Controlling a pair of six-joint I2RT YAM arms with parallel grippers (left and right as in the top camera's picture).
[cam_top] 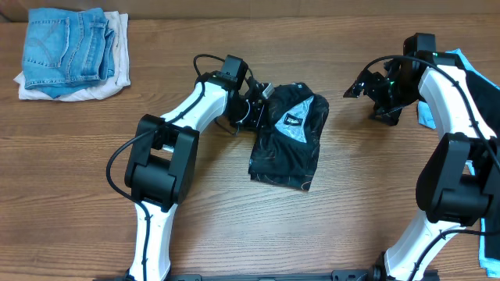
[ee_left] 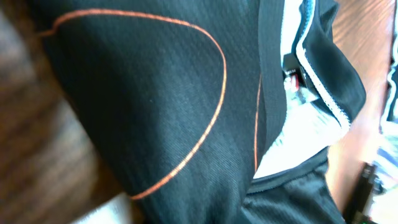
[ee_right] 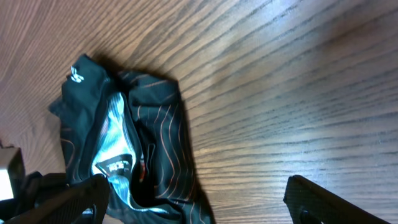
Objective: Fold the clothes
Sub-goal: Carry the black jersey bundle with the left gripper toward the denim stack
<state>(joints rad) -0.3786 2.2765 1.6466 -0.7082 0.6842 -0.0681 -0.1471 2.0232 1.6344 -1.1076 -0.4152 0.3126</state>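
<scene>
**A:** Jersey at centre: a black mesh jersey with thin orange contour lines [cam_top: 287, 139]. It lies crumpled on the brown wooden table [cam_top: 234, 226], with a pale inner panel and a label showing on top.

**B:** And the left end effector [cam_top: 251, 109]?

**A:** It is right at the jersey's upper left edge, touching it, jaws closed. Its wrist camera is filled with black fabric and one orange loop, so the fingers are hidden. I can't say for sure that cloth is pinched between them.

**B:** Right side?

**A:** The right end effector [ee_right: 196, 193] is spread wide with nothing between the fingers. The jersey lies well apart from it, over by the left arm. In the right wrist view the garment sits ahead of the fingers and off to one side, with bare wood across the rest.

**B:** Anything else out there?

**A:** A black-and-light-blue garment [cam_top: 469, 64] lies just behind the right end effector at the table's edge, partly hidden by the arm. A folded stack of blue denim jeans on white cloth [cam_top: 66, 47] sits in the far corner, well apart from the left end effector.
</scene>
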